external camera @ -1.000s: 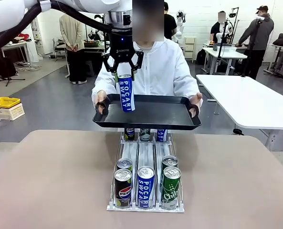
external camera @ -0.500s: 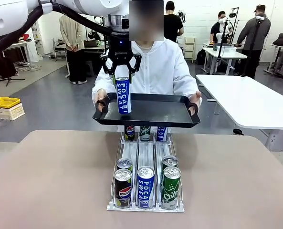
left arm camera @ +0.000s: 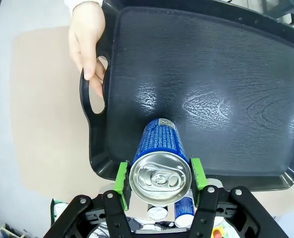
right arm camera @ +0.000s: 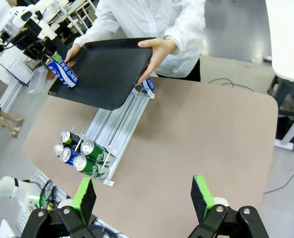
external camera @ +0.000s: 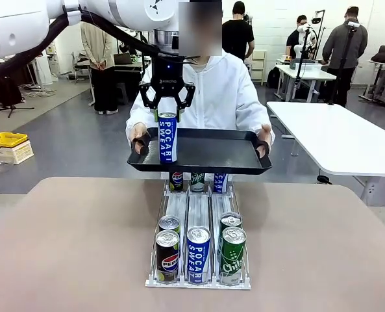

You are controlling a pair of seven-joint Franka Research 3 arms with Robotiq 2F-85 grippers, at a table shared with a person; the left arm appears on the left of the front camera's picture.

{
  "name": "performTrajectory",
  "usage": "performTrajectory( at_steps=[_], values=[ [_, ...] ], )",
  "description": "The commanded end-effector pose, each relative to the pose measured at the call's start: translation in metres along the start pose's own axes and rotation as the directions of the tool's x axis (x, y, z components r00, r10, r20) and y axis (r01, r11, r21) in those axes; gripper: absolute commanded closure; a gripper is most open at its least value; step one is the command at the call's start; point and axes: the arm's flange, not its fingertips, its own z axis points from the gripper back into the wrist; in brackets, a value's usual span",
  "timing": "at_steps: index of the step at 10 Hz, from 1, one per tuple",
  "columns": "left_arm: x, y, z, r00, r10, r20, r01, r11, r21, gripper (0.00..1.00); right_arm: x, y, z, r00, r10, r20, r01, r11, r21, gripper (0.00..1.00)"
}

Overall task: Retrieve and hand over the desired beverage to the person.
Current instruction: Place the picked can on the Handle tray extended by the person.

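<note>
Blue Pocari Sweat can (external camera: 167, 138) upright at the near left corner of the black tray (external camera: 224, 151), base hidden behind the rim, left jaws flanking its top, grip or hairline gap cannot tell, person (external camera: 221, 91) holding both tray handles, right jaws wide open, empty, above tabletop (right arm camera: 196, 129)

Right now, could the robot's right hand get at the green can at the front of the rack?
Probably yes. The right hand hangs open above the table, and the green can stands at the rack's front end with nothing standing in between.
</note>
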Motion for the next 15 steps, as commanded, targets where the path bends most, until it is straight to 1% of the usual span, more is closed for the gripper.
performTrajectory(
  at_steps=[1,2,7,9,10,11,13,14,15],
  values=[
    [0.009,-0.003,0.007,1.000,-0.023,-0.012,0.023,1.000,0.019,0.35,0.000,0.000,-0.002,1.000,0.014,0.010,-0.014,0.999,0.031,0.00],
    [0.009,-0.001,0.006,0.999,-0.025,-0.021,0.025,1.000,0.013,0.00,0.000,0.000,-0.002,1.000,0.014,0.010,-0.014,0.999,0.031,0.00],
    [0.008,0.004,0.009,0.999,-0.037,-0.021,0.038,0.999,0.011,0.00,0.000,0.000,-0.002,1.000,0.014,0.010,-0.014,0.999,0.031,0.00],
    [0.005,0.005,0.013,0.998,-0.053,-0.040,0.053,0.999,-0.010,0.00,0.000,0.000,-0.002,1.000,0.014,0.010,-0.014,0.999,0.031,0.00],
    [-0.006,0.006,0.024,0.995,-0.078,-0.067,0.075,0.996,-0.045,0.00,0.000,0.000,-0.002,1.000,0.014,0.010,-0.014,0.999,0.031,0.00],
    [-0.024,0.010,0.037,0.989,-0.117,-0.092,0.113,0.992,-0.055,0.00,0.000,0.000,-0.002,1.000,0.014,0.010,-0.014,0.999,0.031,0.00],
    [-0.069,0.026,0.054,0.976,-0.210,-0.062,0.207,0.977,-0.046,0.00,0.000,0.000,-0.002,1.000,0.014,0.010,-0.014,0.999,0.031,0.00],
    [-0.095,0.039,0.060,0.963,-0.269,-0.032,0.266,0.962,-0.064,0.00,0.000,0.000,-0.002,1.000,0.014,0.010,-0.014,0.999,0.031,0.00],
    [-0.112,0.051,0.062,0.943,-0.333,0.007,0.331,0.938,-0.100,0.00,0.000,0.000,-0.002,1.000,0.014,0.010,-0.014,0.999,0.031,0.00]
  ],
)
